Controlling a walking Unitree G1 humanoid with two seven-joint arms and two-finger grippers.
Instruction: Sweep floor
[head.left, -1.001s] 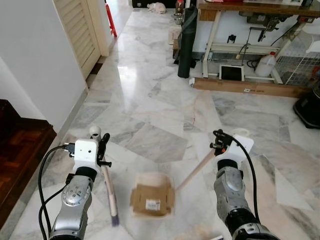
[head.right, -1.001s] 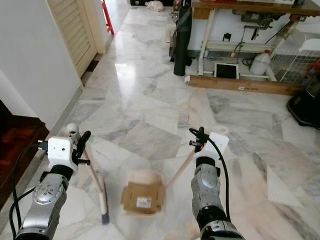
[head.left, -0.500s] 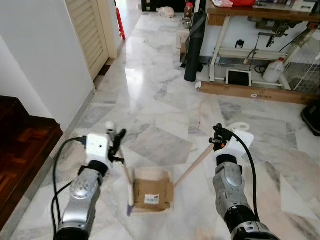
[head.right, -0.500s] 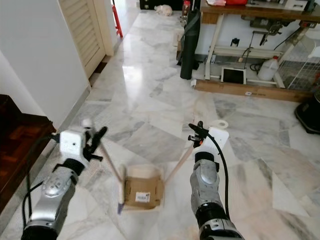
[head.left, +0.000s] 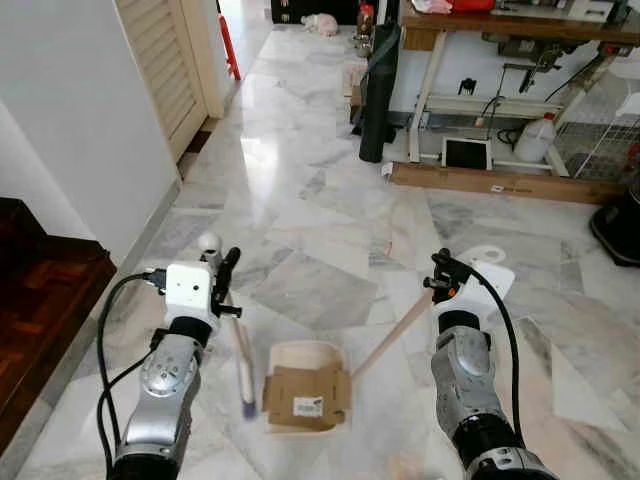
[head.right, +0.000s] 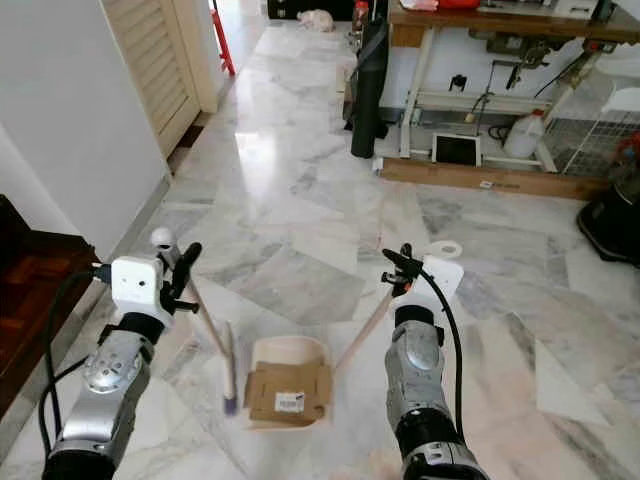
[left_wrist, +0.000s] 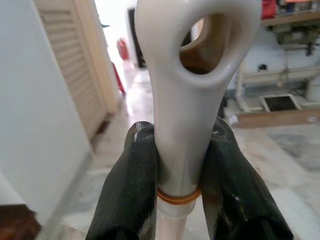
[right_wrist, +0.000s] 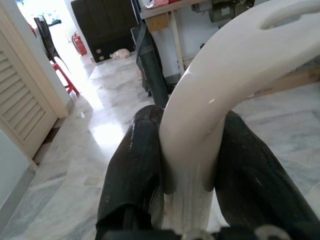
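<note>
Item: sweeping job, marble floor (head.left: 330, 200).

Left gripper (left_wrist: 175, 165): I have its fingers (left_wrist: 132, 185) closed tight on the white broom (head.left: 243, 365) handle; bristle end on the floor, lower centre-left of frame, just beside the dustpan (head.left: 305, 395).

Right gripper (right_wrist: 187, 170): fingers clamped on the dustpan's long handle (head.left: 395, 335); pan flat on the floor, lower centre.

Contents: flattened cardboard piece (head.left: 306, 397) with a white label, lying in the pan.

Progress: I judge collection largely done here. Remaining: lifting and emptying the pan; other debris too small to tell.
</note>
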